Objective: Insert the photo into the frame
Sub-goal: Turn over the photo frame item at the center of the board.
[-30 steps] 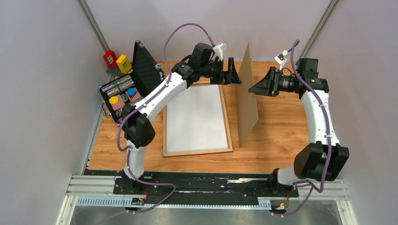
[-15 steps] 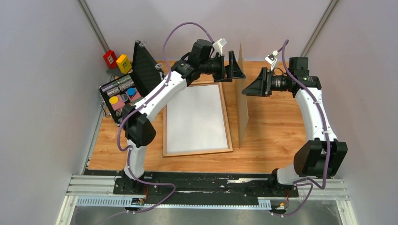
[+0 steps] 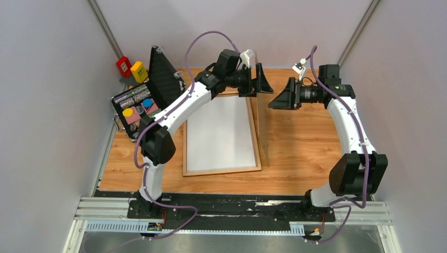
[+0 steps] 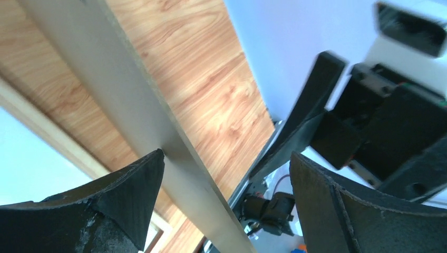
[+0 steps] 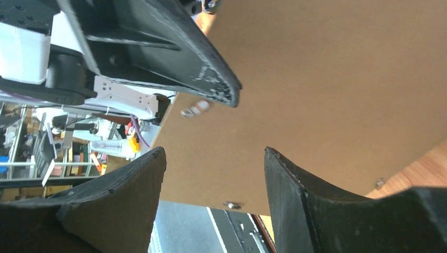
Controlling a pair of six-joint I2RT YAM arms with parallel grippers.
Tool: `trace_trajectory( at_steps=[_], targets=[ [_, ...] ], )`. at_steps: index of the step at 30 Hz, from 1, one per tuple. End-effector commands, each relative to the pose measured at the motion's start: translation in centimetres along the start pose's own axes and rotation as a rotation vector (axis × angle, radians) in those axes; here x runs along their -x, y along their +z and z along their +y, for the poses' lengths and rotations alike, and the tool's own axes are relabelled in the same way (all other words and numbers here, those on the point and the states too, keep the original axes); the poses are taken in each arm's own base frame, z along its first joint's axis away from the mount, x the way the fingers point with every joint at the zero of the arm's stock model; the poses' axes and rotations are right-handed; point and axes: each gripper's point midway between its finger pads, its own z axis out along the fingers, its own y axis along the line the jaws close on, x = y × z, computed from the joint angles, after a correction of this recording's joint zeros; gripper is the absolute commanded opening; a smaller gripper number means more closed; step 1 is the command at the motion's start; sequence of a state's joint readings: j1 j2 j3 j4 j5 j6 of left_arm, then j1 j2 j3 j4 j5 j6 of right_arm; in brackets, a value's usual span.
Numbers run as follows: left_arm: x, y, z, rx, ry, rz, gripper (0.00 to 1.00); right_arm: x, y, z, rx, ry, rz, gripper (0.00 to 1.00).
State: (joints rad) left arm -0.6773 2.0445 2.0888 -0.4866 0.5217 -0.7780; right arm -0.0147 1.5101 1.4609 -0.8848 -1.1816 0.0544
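- The table (image 3: 311, 142) is a wooden top; both arms reach over its far half.
- The frame (image 3: 221, 171) lies flat left of centre, its long sides running from near to far.
- A white sheet (image 3: 221, 132) fills the frame's opening. No printed side shows, so I cannot tell whether this is the photo lying face down.
- The board (image 5: 342, 95), plain brown, stands upright on one edge just right of the frame's right rail. From above it is seen almost edge-on.
- A black case (image 3: 136, 109) sits open at the table's left edge, lid raised, with coloured bits inside.
- The left gripper (image 3: 266, 79) is partway along the board's top edge with its jaws wide apart. In its wrist view the board's edge runs between the fingers, right beside one fingertip (image 4: 150, 163) and well clear of the other; it is not clamped.
- The right gripper (image 3: 278, 94) points left at the board's brown face with its jaws apart and nothing between them. Whether its tips touch the board I cannot tell.
- A red box (image 3: 124, 65) and a yellow box (image 3: 139, 71) sit just beyond the table's far left corner, side by side.
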Motion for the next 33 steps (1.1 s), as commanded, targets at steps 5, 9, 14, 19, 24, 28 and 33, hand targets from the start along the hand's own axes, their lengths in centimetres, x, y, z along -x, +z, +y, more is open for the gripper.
trace_trajectory(
  at_steps=[5, 9, 14, 19, 24, 28, 33],
  targets=[
    [-2.1, 0.1, 4.6, 0.105, -0.022, 0.032, 0.83, -0.6, -2.6, -6.6, -0.142, 0.085, -0.071, 0.66],
    [-2.7, 0.2, 5.5, 0.116, -0.026, 0.043, 0.72, -1.8, -3.4, -10.0, -0.205, 0.144, -0.084, 0.65],
    [-3.2, 0.1, 6.4, 0.132, -0.025, 0.053, 0.6, -3.4, -3.9, -13.9, -0.259, 0.19, -0.086, 0.64],
    [-4.0, 0.0, 7.8, 0.133, -0.044, 0.059, 0.45, -4.5, -4.1, -16.6, -0.271, 0.244, -0.093, 0.63],
    [-5.3, 0.4, 8.8, 0.104, -0.066, 0.083, 0.32, -5.0, -4.3, -18.4, -0.284, 0.266, -0.104, 0.63],
    [-5.3, 0.3, 8.9, 0.082, -0.057, 0.088, 0.25, -4.8, -5.0, -19.3, -0.294, 0.271, -0.13, 0.63],
    [-4.9, -0.5, 8.1, -0.029, -0.053, 0.09, 0.0, -4.8, -5.5, -19.7, -0.292, 0.254, -0.157, 0.7]
  ],
)
